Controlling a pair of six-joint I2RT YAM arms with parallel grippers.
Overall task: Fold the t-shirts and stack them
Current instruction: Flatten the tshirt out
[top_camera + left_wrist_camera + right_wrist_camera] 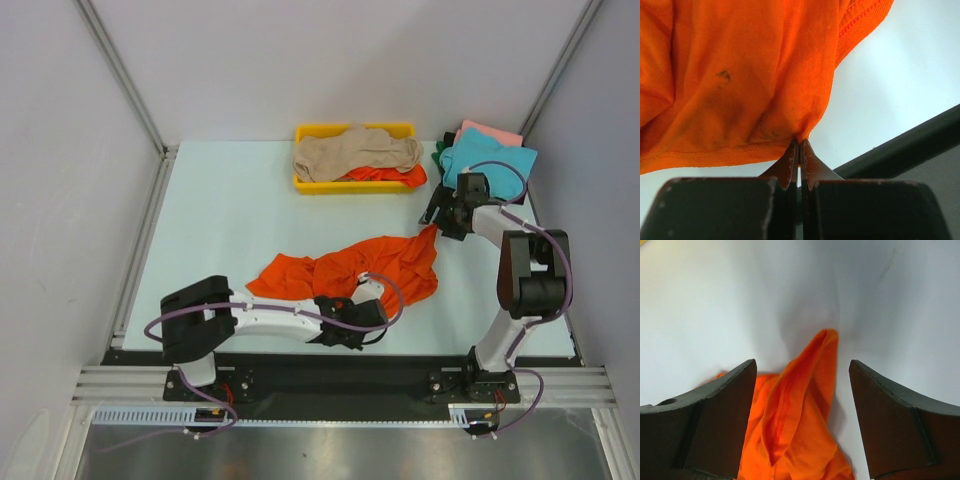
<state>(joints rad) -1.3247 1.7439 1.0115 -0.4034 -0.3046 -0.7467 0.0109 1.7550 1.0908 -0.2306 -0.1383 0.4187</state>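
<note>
Shirt (740, 75) in left end effector (799, 143)

Table: pale mint top (220, 220).
Near centre: orange t-shirt (350, 265), crumpled.
Far edge: yellow tray (310, 131).
Far right corner: teal t-shirt (490, 160), touching pink t-shirt (487, 133) and dark green t-shirt (441, 160).

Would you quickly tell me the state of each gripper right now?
Left gripper: shut on the orange t-shirt, at its edge.
Right gripper: open, straddling a fold of that shirt, not gripping.
</note>
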